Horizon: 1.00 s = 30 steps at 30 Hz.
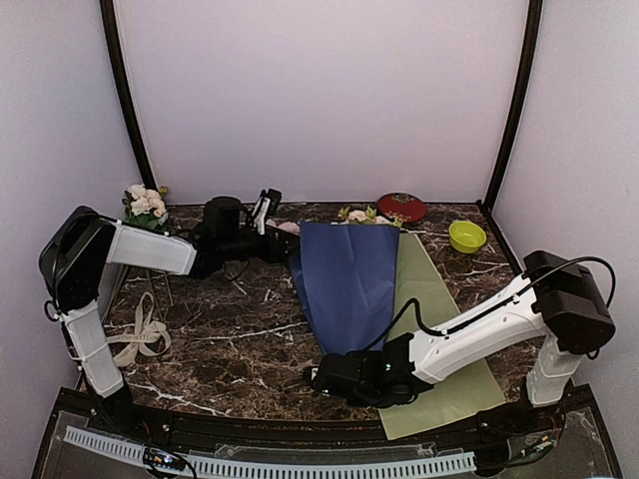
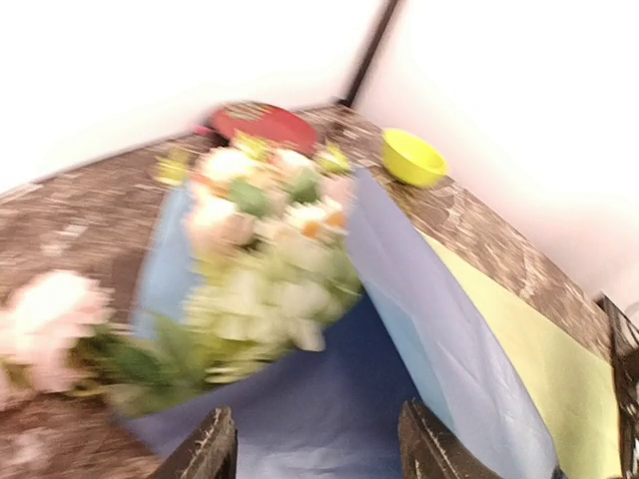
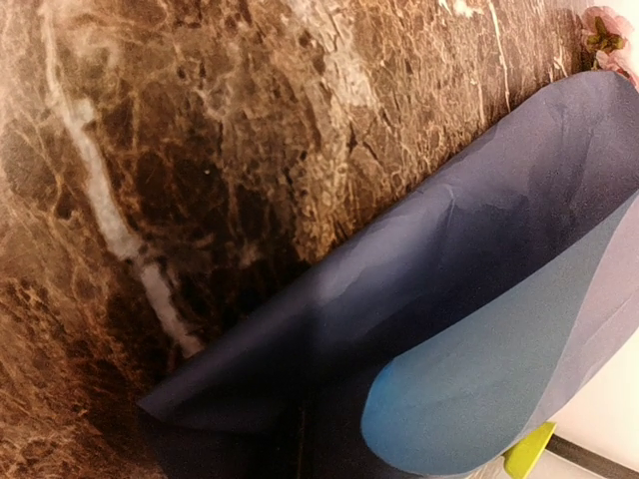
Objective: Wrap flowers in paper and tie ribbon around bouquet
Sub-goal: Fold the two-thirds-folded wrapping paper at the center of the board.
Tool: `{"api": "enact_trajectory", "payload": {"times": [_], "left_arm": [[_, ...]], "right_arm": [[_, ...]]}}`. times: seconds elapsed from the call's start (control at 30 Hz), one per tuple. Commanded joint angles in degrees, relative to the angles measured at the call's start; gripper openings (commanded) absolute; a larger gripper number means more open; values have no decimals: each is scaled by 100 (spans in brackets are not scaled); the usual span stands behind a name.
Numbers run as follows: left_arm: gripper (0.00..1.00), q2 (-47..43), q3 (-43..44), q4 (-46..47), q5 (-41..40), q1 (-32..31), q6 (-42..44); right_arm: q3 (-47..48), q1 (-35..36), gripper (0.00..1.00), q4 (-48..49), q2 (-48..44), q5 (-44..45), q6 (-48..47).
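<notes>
No legible text, labels, brands or numbers, ribbon (image 1: 138, 337) surface too small to read

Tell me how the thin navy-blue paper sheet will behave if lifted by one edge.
Probably floppy: the thin navy-blue paper sheet bends into a soft curl in the right wrist view. Likely light, so a push may slide it across the glossy marble table. Faint creases suggest it crumples easily.

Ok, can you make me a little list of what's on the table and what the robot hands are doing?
paper: dark blue, partly folded over, overlapping the yellow-green sheet
flowers: lying at the paper's far end
ribbon: loose, off to the left
left gripper: open, empty, facing the flowers
right gripper: shut, by the paper's near tip
green bowl: far right corner
</notes>
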Motion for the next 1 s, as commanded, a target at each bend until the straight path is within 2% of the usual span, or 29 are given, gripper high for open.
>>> {"api": "enact_trajectory", "payload": {"times": [0.0, 0.13, 0.23, 0.33, 0.4, 0.57, 0.7, 0.87, 0.97], "left_arm": [[57, -688, -346, -987, -1153, 152, 82], [61, -1202, -784, -1128, -1799, 256, -110], [62, -1375, -984, -1056, -1029, 256, -477], [62, -1279, -1333, -210, -2, 141, -1267], [69, -1124, -1579, 549, 375, -62, -1641], [76, -746, -1574, 1332, 615, -579, -1818], [77, -385, -1317, 1190, 606, -623, -1918], [69, -45, -1111, 917, 484, -628, -1886], [54, -22, -1111, 1153, 630, -629, -1947]], "right_arm": [[55, 54, 0, -126, 171, -233, -11], [72, 51, 0, -140, 193, -176, -40], [88, 57, 0, -156, 199, -121, -63], [114, 38, 0, -190, 228, -105, -58], [133, 42, 0, -198, 237, -103, -62], [144, 43, 0, -223, 230, -66, -72], [158, 43, 0, -254, 229, -34, -71], [154, 43, 0, -239, 217, -19, -81], [152, 43, 0, -254, 193, -21, -82]]}}
